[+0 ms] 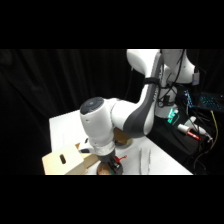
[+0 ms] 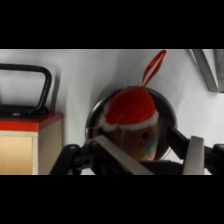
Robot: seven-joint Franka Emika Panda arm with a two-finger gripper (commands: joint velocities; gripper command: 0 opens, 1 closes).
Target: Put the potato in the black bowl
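Gripper (image 1: 111,166) fingers are seen spread apart in the wrist view, with nothing clamped between them, and they are held low over the near part of the table (image 1: 65,127), apparently so that something below can be straddled. Directly beneath them a shiny silver bowl (image 2: 95,117) is framed, and inside it a rounded tan figure (image 2: 142,137) with a red hat (image 2: 131,109) is lodged, its red loop (image 2: 152,67) sticking up past the bowl's rim. The potato cannot be picked out with certainty: only a small tan patch (image 1: 103,171) is glimpsed under the gripper in the side view, and it may belong to that figure instead. To the left, a wooden box (image 1: 62,161) is set close beside the bowl, so little room is left on that side. Beyond the box a black handle (image 2: 30,85) is shown, and at the far right a strip of metal tongs (image 2: 205,67) is laid. The black bowl is not seen in either view, so the task is judged not yet done.
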